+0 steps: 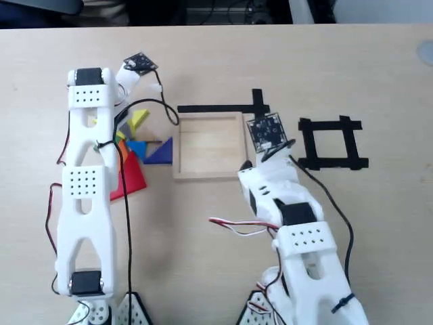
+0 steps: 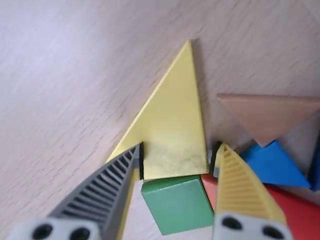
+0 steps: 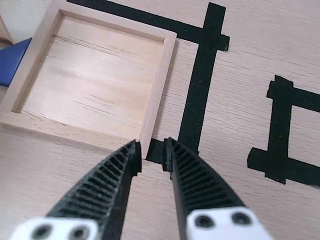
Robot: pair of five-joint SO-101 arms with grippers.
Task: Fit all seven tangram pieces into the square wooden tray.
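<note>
At nine o'clock of the tray: the loose pieces lie bunched on the pale wooden table (image 1: 338, 61), just beside the square wooden tray (image 1: 210, 175). None is inside it yet, so the task looks barely begun.
Left fingers: the left gripper (image 2: 177, 157) stands over that bunch. Its grey and yellow fingers (image 2: 235, 170) are spread wide, with the grey tip over the face of the flat yellow triangular piece (image 2: 175, 130) and the yellow tip a little clear of its edge. They hover open over its broad end, not gripping it yet, probably because the narrow point gives little to hold.
Neighbours: a green square piece (image 2: 175, 202) sits tight against the yellow one's base. A brown triangle (image 2: 270, 117), a light blue triangle (image 2: 272, 165) and a red piece (image 2: 280, 210) crowd the yellow finger's side. A lift straight up seems the way to avoid dragging them.
Dark blue triangle (image 1: 161, 152): it rests against the tray's nine o'clock wall.
Right fingers: the right gripper (image 3: 151, 147) hangs at the tray's five o'clock corner. Its black fingers are parted only by a narrow gap and have hold of nothing. The spot suits steadying the tray, or waiting there clear of its floor.
Tray floor (image 3: 95, 85): bare wood.
Black tape (image 3: 200, 85): strips run along the tray's twelve and three o'clock sides, seemingly marking its place. A taped square (image 1: 331, 143) lies farther out at three o'clock.
</note>
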